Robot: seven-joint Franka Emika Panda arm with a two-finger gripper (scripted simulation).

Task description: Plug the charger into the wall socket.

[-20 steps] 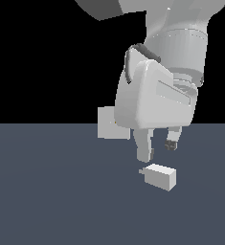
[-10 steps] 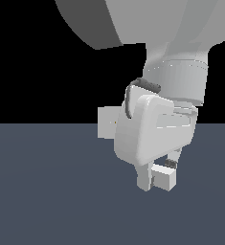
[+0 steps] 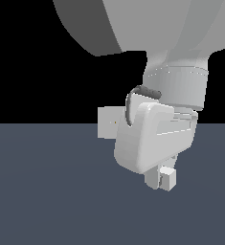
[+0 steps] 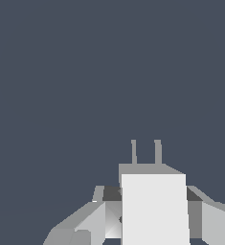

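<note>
gripper [image 3: 163, 181] came down | fingers now astride charger [image 3: 168, 179]

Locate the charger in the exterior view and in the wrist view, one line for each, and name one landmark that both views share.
Exterior view: the charger shows low and right of centre, just under the arm's white hand.
Wrist view: it is the pale block with two prongs, large in the foreground.
Shared landmark: the gripper with a finger on each side of the block.

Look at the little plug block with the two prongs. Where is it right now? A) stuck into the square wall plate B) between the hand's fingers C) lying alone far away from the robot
B: in the wrist view the charger sits between the hand's fingers, prongs pointing away, while in the exterior view the wall socket stands apart, left of the hand.
</note>
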